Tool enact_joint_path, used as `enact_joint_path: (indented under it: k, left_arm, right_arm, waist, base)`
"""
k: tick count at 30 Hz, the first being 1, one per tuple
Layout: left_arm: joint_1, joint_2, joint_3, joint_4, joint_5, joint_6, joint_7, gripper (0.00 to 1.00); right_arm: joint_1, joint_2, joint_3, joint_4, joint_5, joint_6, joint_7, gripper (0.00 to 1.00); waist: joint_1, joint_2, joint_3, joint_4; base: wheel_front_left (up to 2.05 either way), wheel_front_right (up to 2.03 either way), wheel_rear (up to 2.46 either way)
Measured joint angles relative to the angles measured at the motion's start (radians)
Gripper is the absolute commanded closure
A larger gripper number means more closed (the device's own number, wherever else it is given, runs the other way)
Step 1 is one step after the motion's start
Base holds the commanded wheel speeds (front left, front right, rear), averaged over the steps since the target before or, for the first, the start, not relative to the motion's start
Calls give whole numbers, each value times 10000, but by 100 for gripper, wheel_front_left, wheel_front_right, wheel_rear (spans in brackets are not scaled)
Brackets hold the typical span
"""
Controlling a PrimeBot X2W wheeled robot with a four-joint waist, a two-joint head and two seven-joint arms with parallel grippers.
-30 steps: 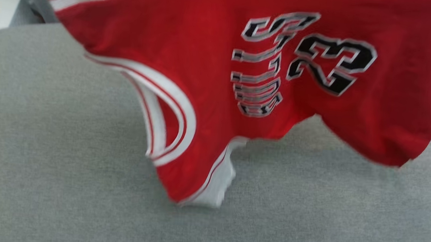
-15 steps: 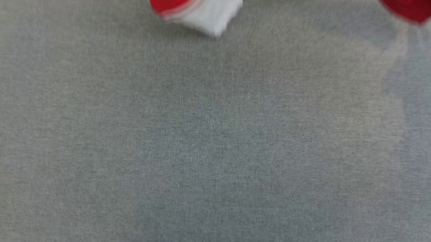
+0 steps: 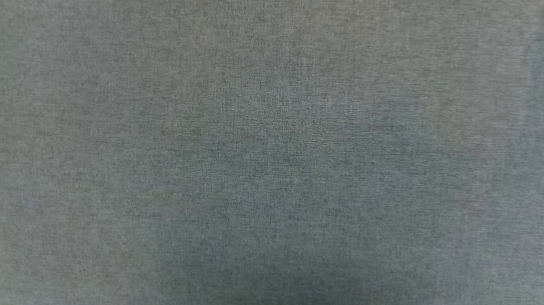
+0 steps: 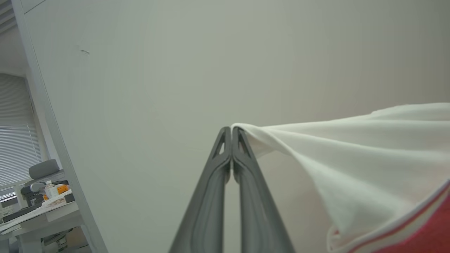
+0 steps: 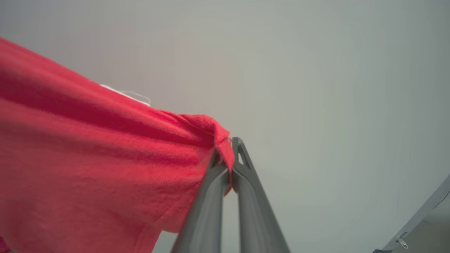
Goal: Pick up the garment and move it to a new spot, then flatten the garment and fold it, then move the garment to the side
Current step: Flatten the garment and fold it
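Observation:
The garment hangs in the air, held by both arms. In the left wrist view my left gripper (image 4: 231, 130) is shut on the edge of the garment's white sleeve (image 4: 351, 158), which stretches off to the right with striped trim and red cloth (image 4: 425, 239) at the lower right corner. In the right wrist view my right gripper (image 5: 228, 144) is shut on a bunched corner of the red garment (image 5: 88, 158), which spreads to the left. The left gripper points slantwise up and the right about level, toward a pale wall. The head view holds the grey cloth tabletop (image 3: 272, 152) with soft shadows on it.
A pale wall (image 4: 211, 63) stands behind both grippers. A white vertical frame post (image 4: 52, 133) and a desk (image 4: 38, 211) with bottles and clutter sit at the left of the left wrist view. A grey bracket (image 5: 418, 218) shows at the lower right of the right wrist view.
The garment has moved out of the top of the head view, from covering the upper half, to two low tips, to bare grey tabletop. The picture has shifted too, so the camera has moved.

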Motion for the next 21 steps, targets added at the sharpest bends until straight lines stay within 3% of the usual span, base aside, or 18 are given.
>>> enact_joint_path:
  k: [5,10,21]
  left_arm:
    - [-101,-380,-125,1129,67,-247,-646,100]
    - [712,-642,38,1045,-88,-357,-752,100]
    - [6128,-1565,608,-1248,-263,-447,-761,100]
  right_arm:
    - [-176,422,-142,1093,-514,-2,-884,100]
    - [43,598,0,1760,-606,-8,-1546,100]
    - [2773,512,1273,2736,355,-17,-2872,100]
  waist:
    - [0,0,344,136]
    - [-1,0,418,342]
    - [-3,0,-439,576]
  base:
    - [0,0,0]
    - [0,0,0]
    - [0,0,0]
